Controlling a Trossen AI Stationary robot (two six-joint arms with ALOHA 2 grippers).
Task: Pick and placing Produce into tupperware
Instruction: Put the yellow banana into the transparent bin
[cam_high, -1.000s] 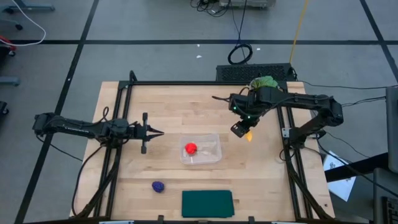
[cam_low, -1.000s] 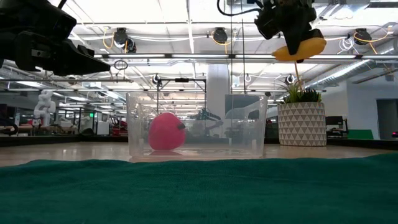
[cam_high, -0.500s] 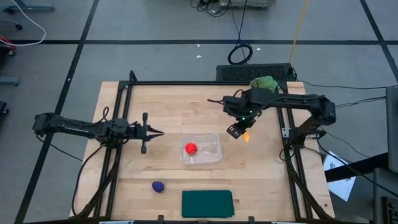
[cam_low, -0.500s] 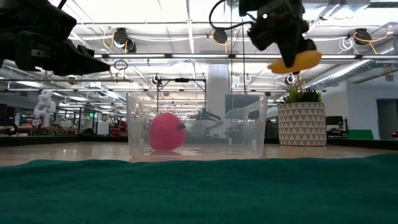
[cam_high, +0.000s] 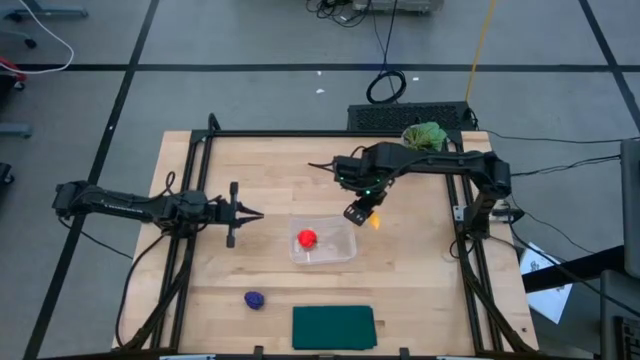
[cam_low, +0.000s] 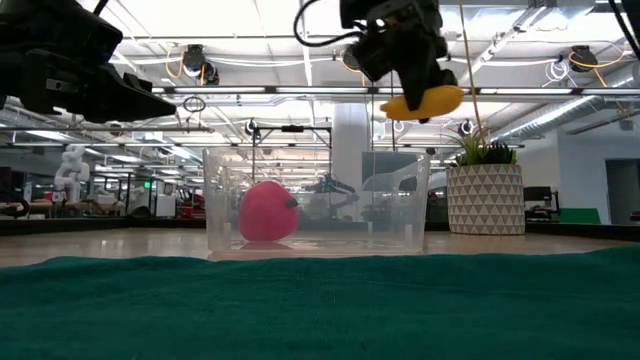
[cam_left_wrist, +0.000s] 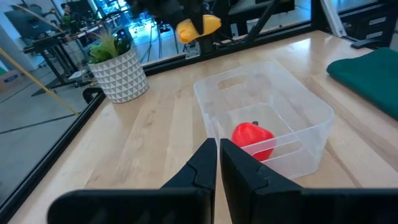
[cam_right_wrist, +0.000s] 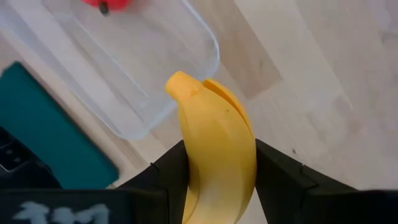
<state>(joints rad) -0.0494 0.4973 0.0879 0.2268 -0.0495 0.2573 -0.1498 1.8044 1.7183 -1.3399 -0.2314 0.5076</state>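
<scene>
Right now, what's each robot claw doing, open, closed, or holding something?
Left gripper: shut, holding nothing, off to the tub's side.
Right gripper: shut on the banana, held in the air beside the tub.

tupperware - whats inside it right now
Only the red round piece sits inside the clear tupperware. The banana is held above the table in the right gripper, and the purple lump lies on the table outside it.

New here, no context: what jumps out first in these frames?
The right gripper holds the yellow banana in the air, near the clear tub's far right corner. Inside the tub sits the red piece, bright against the plastic. The left gripper waits shut to the tub's left, and the purple lump lies alone on the wood by the green mat.
</scene>
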